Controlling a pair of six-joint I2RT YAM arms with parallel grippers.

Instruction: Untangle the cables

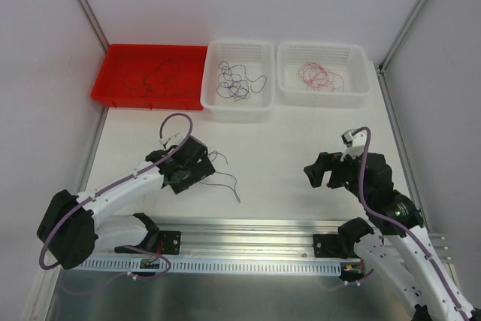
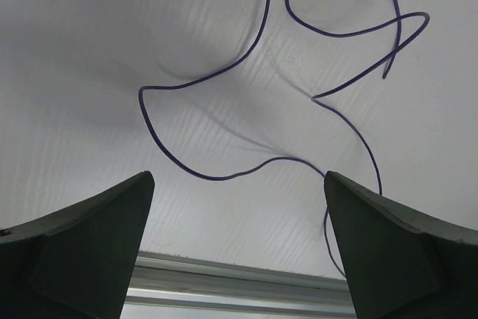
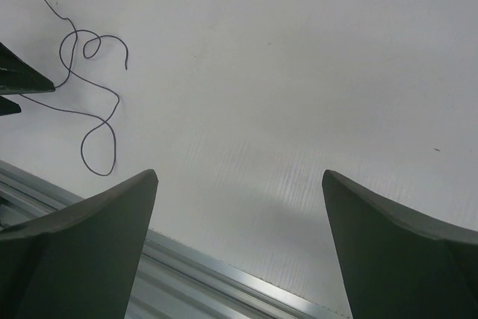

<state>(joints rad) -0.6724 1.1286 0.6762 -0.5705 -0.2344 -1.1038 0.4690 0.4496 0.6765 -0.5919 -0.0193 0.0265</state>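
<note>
At the far edge of my bench [image 1: 285,140] I see a row: a tray [image 1: 105,84] on the left, a middle basket [image 1: 213,103] just beside it, then a right basket [image 1: 285,88], with cables [image 1: 237,80] in each. One loose cable [image 1: 234,186] lies on the bench just right of my left pincer [image 1: 197,165]. My right pincer [image 1: 319,171] sits well apart, further right.
</note>
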